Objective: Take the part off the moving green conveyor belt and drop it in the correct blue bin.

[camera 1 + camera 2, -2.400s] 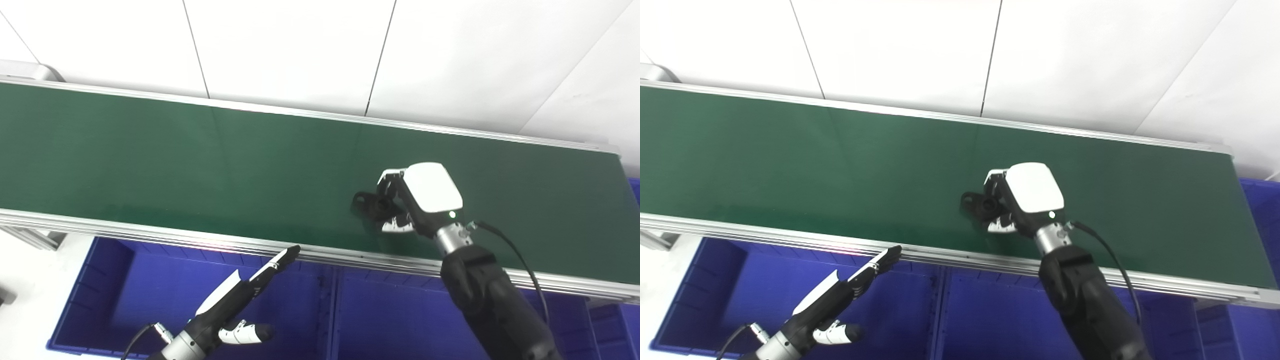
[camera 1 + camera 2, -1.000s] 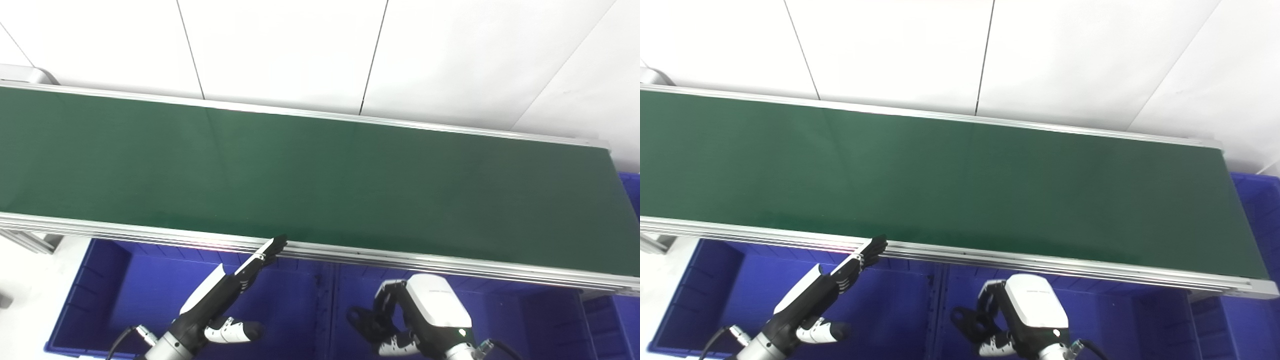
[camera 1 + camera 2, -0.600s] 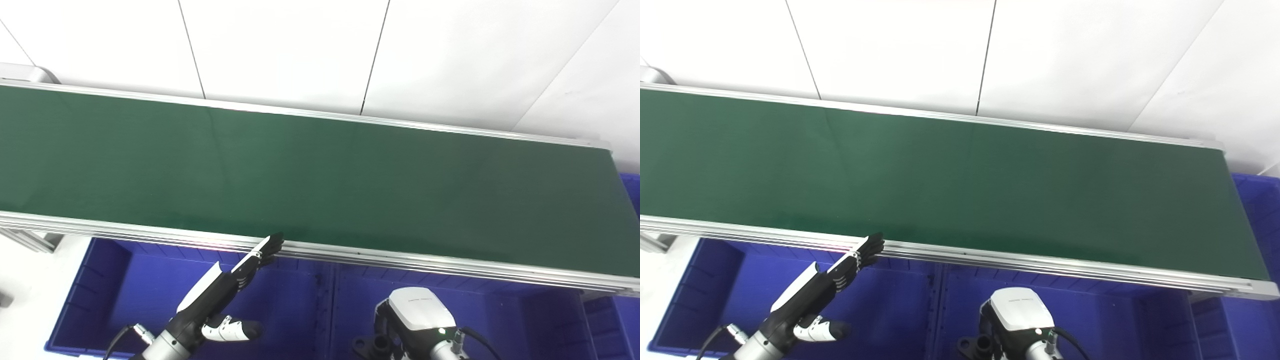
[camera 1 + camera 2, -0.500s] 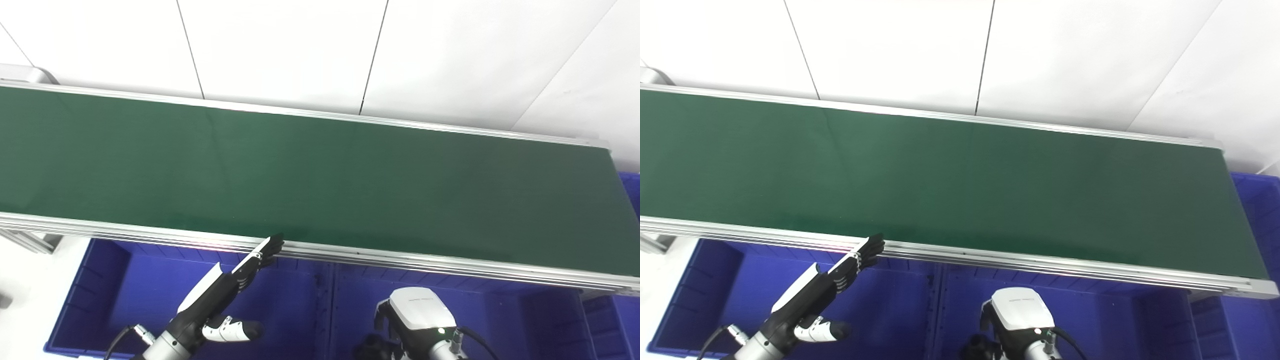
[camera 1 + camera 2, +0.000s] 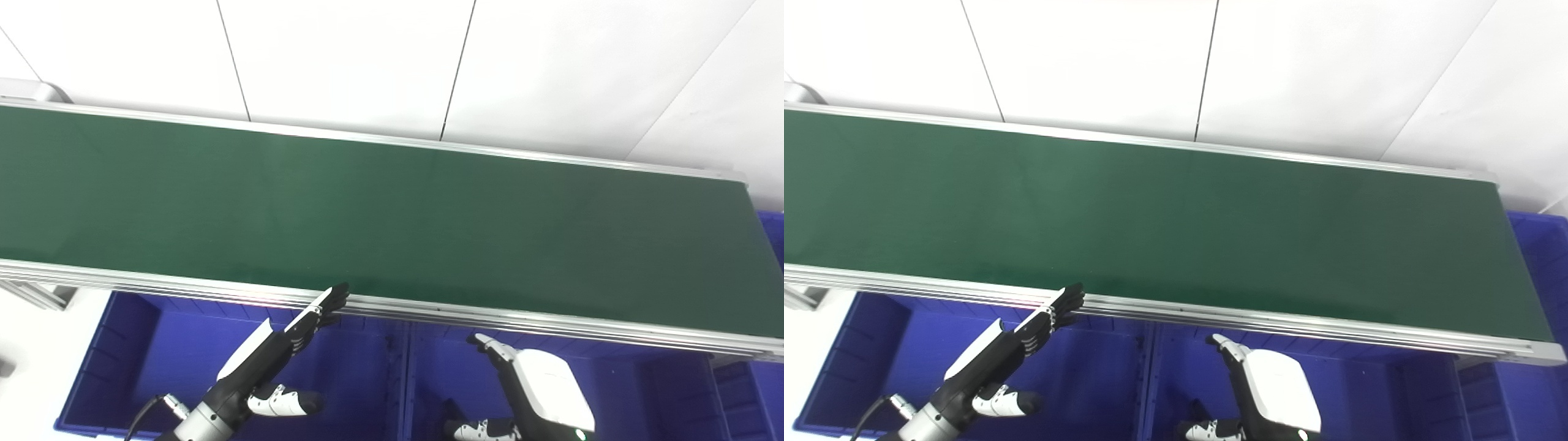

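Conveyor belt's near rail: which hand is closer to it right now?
Left. The left hand has its fingertips up at the conveyor belt's near rail; the right hand sits lower, over the blue bin.

My left hand (image 5: 269,361) had a white back plate over black, segmented fingers, with a white thumb tipped in black. A silver wrist collar and a thin black cable trailed behind it. My right hand (image 5: 539,395) carried a broad, glossy white shell, pale fingers with dark joints, and a small green light near its wrist.
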Controlling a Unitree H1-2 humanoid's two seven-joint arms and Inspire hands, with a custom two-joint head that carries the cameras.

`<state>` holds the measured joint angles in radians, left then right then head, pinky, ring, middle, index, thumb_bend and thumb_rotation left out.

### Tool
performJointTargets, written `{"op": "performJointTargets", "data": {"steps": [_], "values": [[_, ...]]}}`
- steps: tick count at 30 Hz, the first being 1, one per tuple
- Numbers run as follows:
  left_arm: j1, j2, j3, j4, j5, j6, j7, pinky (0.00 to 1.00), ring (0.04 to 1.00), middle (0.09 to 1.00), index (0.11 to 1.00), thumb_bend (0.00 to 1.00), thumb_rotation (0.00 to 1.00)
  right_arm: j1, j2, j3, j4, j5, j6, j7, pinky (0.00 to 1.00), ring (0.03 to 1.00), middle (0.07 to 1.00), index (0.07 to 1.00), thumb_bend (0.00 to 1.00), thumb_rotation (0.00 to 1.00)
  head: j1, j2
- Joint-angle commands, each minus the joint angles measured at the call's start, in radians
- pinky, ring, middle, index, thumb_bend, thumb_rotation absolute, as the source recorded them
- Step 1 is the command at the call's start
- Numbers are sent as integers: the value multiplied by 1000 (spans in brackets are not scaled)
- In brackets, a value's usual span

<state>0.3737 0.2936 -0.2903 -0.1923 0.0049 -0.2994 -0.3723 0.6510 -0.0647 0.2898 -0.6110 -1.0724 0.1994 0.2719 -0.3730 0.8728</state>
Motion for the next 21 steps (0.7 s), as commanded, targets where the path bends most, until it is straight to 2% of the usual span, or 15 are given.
{"op": "performJointTargets", "data": {"steps": [1,4,5,8,9,13,21], "values": [[5,10,6,-34,-20,-2,-2,941,990,1000,992,766,753,44,22,-9,-49,143,-54,-73,711,804,831,854,685,236,13,4],[6,8,6,-34,-18,1,-2,952,996,1000,998,756,747,80,11,-8,-37,290,-124,-141,696,802,847,866,671,211,33,6],[7,7,5,-40,-21,11,-3,955,997,1000,999,754,745,92,6,-9,-19,348,-161,-167,693,801,849,869,667,211,59,10],[9,3,2,-51,-21,29,-3,975,1000,1000,1000,751,730,109,-5,-9,15,448,-228,-213,725,820,868,895,668,320,80,11],[11,1,1,-52,-18,31,-2,977,1000,1000,1000,752,731,110,-5,-9,26,466,-243,-227,732,824,870,897,669,337,104,11],[16,-6,-1,-58,-13,43,3,952,1000,1000,993,765,735,105,2,-8,64,513,-276,-267,747,825,867,911,673,419,125,9],[20,-2,0,-65,-28,62,-4,969,1000,1000,1000,754,722,86,0,1,99,543,-289,-301,780,848,883,924,684,485,115,7]]}}
